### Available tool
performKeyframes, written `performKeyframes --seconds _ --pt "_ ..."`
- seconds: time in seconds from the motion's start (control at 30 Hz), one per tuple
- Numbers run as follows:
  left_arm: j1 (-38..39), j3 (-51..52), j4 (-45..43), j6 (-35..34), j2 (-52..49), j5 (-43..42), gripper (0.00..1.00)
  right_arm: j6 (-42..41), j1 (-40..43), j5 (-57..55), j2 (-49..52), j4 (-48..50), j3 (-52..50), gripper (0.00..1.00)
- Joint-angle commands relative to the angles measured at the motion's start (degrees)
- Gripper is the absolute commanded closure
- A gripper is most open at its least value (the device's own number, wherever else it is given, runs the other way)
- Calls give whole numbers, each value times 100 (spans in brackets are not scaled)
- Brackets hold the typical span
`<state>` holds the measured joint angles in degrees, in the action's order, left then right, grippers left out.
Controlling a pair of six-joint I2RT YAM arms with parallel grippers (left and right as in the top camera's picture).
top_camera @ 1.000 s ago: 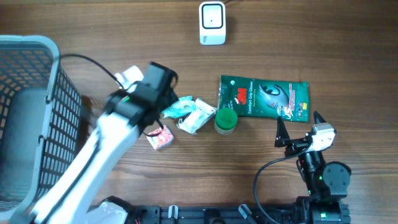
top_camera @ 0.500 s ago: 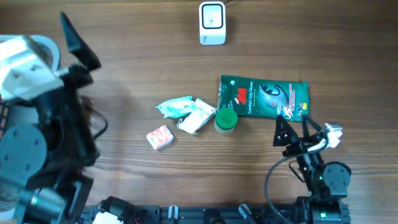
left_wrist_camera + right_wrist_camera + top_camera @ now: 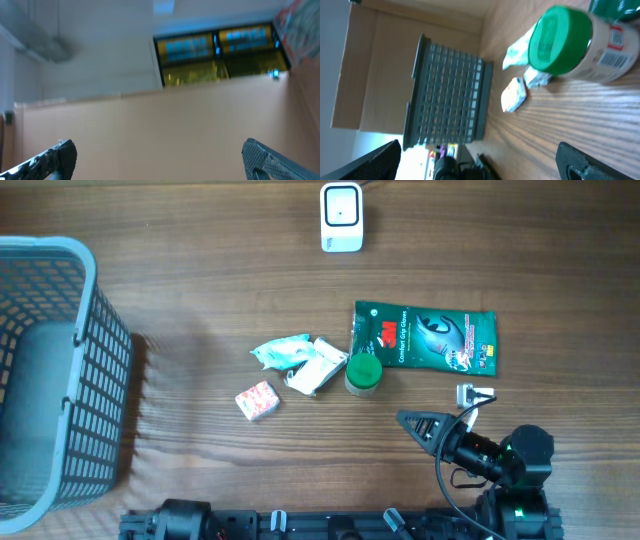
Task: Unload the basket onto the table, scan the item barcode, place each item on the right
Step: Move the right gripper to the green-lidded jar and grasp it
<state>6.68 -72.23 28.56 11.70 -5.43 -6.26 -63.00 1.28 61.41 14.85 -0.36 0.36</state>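
Note:
Several items lie mid-table: a green glove pack (image 3: 425, 337), a green-lidded jar (image 3: 363, 372), white packets (image 3: 318, 366), a teal packet (image 3: 281, 352) and a small red-and-white pack (image 3: 257, 401). The white scanner (image 3: 340, 218) stands at the far edge. My right gripper (image 3: 412, 423) lies low at the front right, pointing left, open and holding nothing. In its wrist view the jar (image 3: 560, 40) shows a barcode label (image 3: 615, 60), up and to the right of the open right gripper (image 3: 482, 160). My left gripper (image 3: 160, 160) is open and empty, facing a beige wall; it is outside the overhead view.
A grey slatted basket (image 3: 60, 370) fills the left side, also seen as the basket (image 3: 447, 95) in the right wrist view. The red-and-white pack (image 3: 514, 95) lies between the basket and the jar. Cables run by the right arm's base.
The left arm swung off to the left and out of the overhead view. The right gripper turned from pointing toward the glove pack to pointing left, lower on the table.

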Motion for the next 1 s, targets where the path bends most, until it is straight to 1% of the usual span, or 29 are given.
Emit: performKeyframes --seconds 0.0,0.07,0.17,0.23,0.27,0.33,0.37,0.4,0.43,0.47,0.53,0.57,0.63,0.67,0.7,0.73,0.8,0.83,0.9,0.93,0.97 --pt "17 0 46 -59 496 -181 0 -11 -15 319 0 -2 39 0" --pt "-2 55 63 -57 511 -181 0 26 -15 341 0 4 208 0" --pt "-188 225 17 7 511 -31 0 483 -13 168 9 -107 686 0" --pt "-258 306 -170 0 507 131 0 835 -13 -81 109 -356 1084 0" --pt "-262 382 -400 -22 492 138 0 1290 -13 -374 264 -813 1447 1" --pt "-260 603 -1086 -15 424 214 0 2330 -15 -1172 741 -2090 2280 0" --pt "-262 769 -1467 -15 352 293 0 3296 -15 -1945 1316 -3230 3145 0" --pt "-262 841 -1565 -15 310 295 0 3786 -15 -2286 1674 -3744 3639 0" --pt "-262 907 -1556 -15 260 387 0 4284 -15 -2566 2083 -4225 4166 1" --pt "-262 944 -1298 -20 238 507 0 4789 -15 -2802 2618 -4778 4826 0" --pt "-260 946 -487 -343 236 479 0 5617 -50 -3108 3617 -5755 5928 1" --pt "-256 1001 -168 -337 236 481 0 5943 -184 -3410 4216 -6284 6485 1" --pt "-251 1388 15 -343 236 476 0 6164 -669 -3904 5095 -6660 7128 1" --pt "-251 1672 -74 -457 236 485 0 6159 -981 -4186 5418 -6638 7281 1" --pt "-249 1965 -212 -590 236 485 0 6124 -1469 -4736 5849 -6568 7396 1" --pt "-251 2365 -433 -730 236 485 0 6008 -1786 -5058 6120 -6494 7403 0" --pt "-251 2994 -730 -922 236 490 0 5908 -2341 -5300 6647 -6339 7401 0" --pt "-251 3515 -883 -1088 236 540 0 5525 -2776 -5628 7130 -6159 7401 1" --pt "-251 3960 -1014 -1375 236 636 0 5534 -3139 -5917 7635 -5862 7403 0" --pt "-251 4172 -1012 -1412 236 634 0 5534 -3259 -6172 7952 -5731 7403 0" --pt "-251 4299 -984 -1419 236 634 0 5558 -3268 -6203 8144 -5674 7403 0"
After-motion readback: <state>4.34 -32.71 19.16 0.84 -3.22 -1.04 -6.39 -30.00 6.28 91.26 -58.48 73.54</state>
